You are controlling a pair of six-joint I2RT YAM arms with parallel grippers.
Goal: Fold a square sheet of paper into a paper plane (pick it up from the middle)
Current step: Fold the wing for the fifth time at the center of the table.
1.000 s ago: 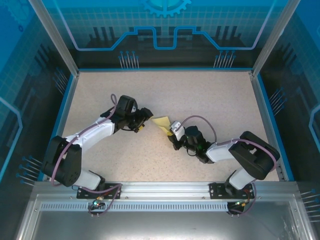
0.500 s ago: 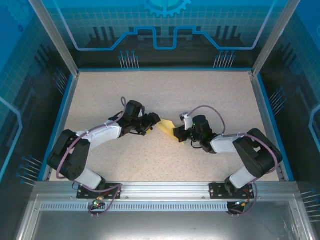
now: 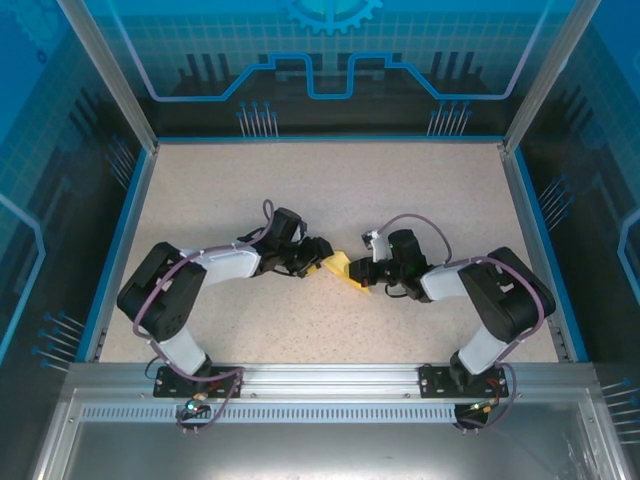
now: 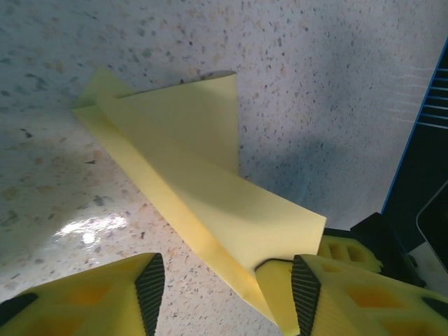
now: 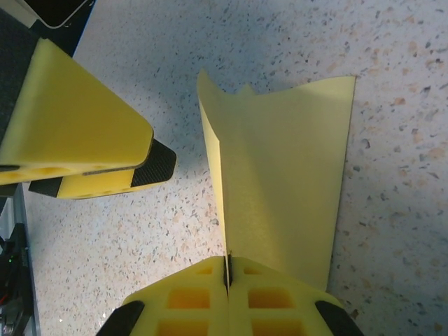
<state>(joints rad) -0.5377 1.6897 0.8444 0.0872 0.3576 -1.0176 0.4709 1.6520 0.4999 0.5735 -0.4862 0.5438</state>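
Sheet [image 5: 280,182] lies mid-bench [image 3: 400,190], between the two arms. It's creased into a long wedge w/ one flap standing up off the surface. R hand [image 5: 226,269] is clenched on the folded edge at the sheet's right end, pads pressed together w/ the paper pinched in the seam. L hand [image 4: 222,290] sits just beside the sheet on its left, jaws parted and nothing clamped. Can't tell if one finger brushes the paper's lower edge.

Risks as I judge them:
- L hand closes off the crease line. Thin paper takes a mark at once, so this prob. gives a stray fold or a crumpled flap, and a lopsided plane later.
- L hand shoves instead of pinching. R hand holds only a narrow strip, so the sheet could pivot in that pinch or slide out.
- Both hands grip, then move apart. One small hold each on thin paper means a tear risk, esp. along the existing crease.
- The hands are v. close. Foam fingers could bump each other and knock the R grip loose.
- The standing flap could get pressed flat at a skew if L comes down on top of it rather than around it.
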